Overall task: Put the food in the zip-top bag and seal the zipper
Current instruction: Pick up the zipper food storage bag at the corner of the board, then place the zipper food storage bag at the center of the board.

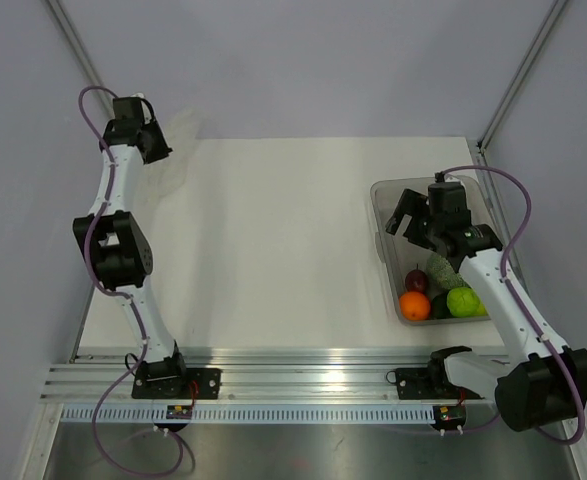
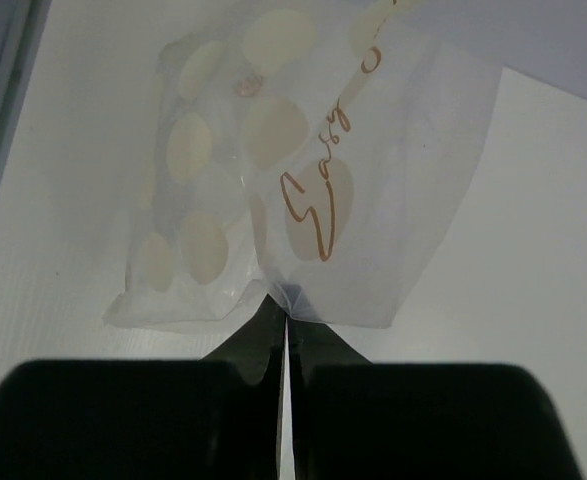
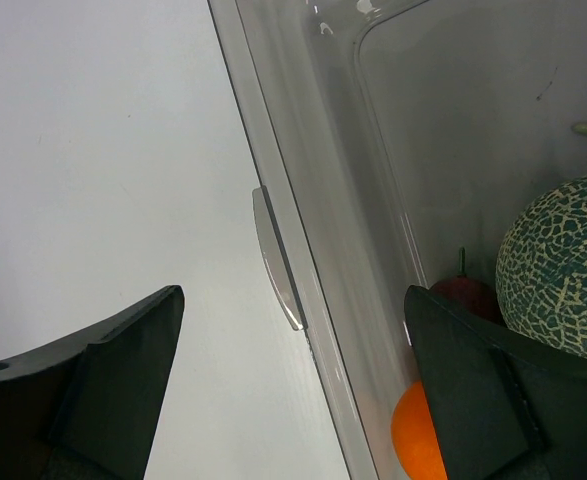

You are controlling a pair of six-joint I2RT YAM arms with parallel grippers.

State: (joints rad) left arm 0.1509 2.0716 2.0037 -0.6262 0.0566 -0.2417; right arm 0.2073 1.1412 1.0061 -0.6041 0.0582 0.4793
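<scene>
The zip-top bag (image 2: 303, 180), clear with white dots and gold script, hangs from my left gripper (image 2: 285, 305), which is shut on its near edge. In the top view the bag (image 1: 180, 150) is a faint shape at the table's far left by the left gripper (image 1: 161, 148). I cannot make out the zipper strip. The food lies in the grey tub (image 1: 383, 215): orange (image 1: 414, 305), dark red plum (image 1: 416, 280), green round (image 1: 463, 301), netted melon (image 1: 441, 270). My right gripper (image 1: 406, 226) is open and empty, straddling the tub's left wall (image 3: 373, 200), with melon (image 3: 563, 260), plum (image 3: 463, 295) and orange (image 3: 418, 440) beside its right finger.
The tub stands at the table's right side near the right edge. It has a small handle tab (image 3: 276, 260) on its left wall. A metal rail (image 1: 293, 375) runs along the near edge. Frame posts rise at the far corners.
</scene>
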